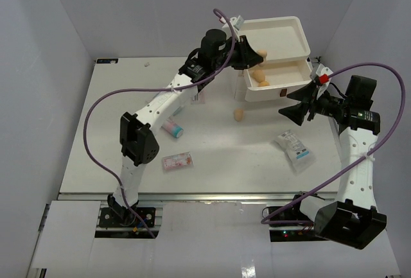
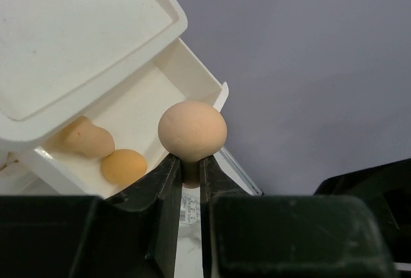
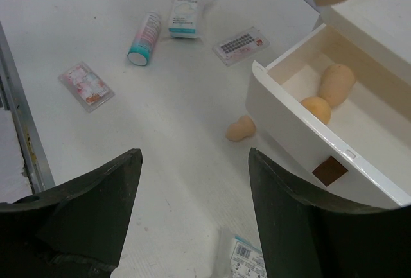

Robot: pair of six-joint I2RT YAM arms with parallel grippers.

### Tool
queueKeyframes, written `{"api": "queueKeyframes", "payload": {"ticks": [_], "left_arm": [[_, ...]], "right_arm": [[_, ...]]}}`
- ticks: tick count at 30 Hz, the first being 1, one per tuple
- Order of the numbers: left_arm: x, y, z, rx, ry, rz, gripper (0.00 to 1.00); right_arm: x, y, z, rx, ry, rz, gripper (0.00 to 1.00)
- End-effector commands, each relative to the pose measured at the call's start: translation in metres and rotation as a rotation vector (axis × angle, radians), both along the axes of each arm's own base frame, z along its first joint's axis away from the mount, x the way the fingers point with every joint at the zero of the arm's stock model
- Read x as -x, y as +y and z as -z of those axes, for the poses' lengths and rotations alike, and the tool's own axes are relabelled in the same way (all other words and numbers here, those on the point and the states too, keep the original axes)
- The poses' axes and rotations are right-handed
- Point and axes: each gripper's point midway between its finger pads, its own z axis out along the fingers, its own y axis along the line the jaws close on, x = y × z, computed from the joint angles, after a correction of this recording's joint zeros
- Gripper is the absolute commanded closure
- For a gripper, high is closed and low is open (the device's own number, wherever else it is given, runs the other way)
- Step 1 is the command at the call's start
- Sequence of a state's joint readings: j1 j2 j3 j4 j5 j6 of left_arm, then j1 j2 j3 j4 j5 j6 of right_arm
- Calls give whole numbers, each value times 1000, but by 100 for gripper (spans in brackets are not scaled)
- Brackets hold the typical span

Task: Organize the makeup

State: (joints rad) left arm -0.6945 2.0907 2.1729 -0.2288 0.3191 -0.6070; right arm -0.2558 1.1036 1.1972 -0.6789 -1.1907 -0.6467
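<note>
My left gripper (image 1: 252,56) is shut on a tan egg-shaped sponge (image 1: 262,53) and holds it above the open top drawer (image 1: 286,88) of the white box; the left wrist view shows the sponge (image 2: 192,130) pinched at its narrow end. Two more sponges (image 2: 87,138) (image 2: 123,165) lie in that drawer. A fourth sponge (image 1: 239,115) lies on the table in front of the drawer. My right gripper (image 1: 297,112) is open and empty above the table, to the right of that sponge (image 3: 241,128).
A pink tube with teal cap (image 1: 172,128), a pink-and-white sachet (image 1: 177,161) and blue-and-white packets (image 1: 294,149) lie on the table. The right wrist view shows another packet (image 3: 186,15) and a second sachet (image 3: 241,45). The white box (image 1: 276,34) stands at the back right.
</note>
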Motion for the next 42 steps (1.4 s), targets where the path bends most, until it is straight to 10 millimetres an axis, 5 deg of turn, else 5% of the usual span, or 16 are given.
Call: {"api": "queueKeyframes", "payload": {"ticks": [1,8,15,22,29,33,36,38,42], "left_arm": [[-7,-26,-10,38,-54,19,100],[-23,-41,8,27,-54,-54,91],[-21,-42,13,15,-44,-47,54],[-14,-38,2,16,-53,-38,36],[-4,-26,-28,22,-114,-40,34],[15,11,-63,-13,-198,-62,34],[26,59,-70,-59,-215,-144,31],[36,92,-66,-90,-211,-200,30],[74,204,-22,-170,-126,-410,26]], "right_arm": [[4,-1,-4,-15,-9,-6,27],[2,-3,3,-7,6,5,27],[-1,-5,12,1,20,10,26],[-5,-7,19,29,18,-16,26],[0,6,33,162,-14,-122,26],[12,33,56,374,-94,-279,26],[10,60,67,489,-177,-360,26],[4,73,71,523,-197,-364,26],[-3,105,94,697,-239,-420,25]]}}
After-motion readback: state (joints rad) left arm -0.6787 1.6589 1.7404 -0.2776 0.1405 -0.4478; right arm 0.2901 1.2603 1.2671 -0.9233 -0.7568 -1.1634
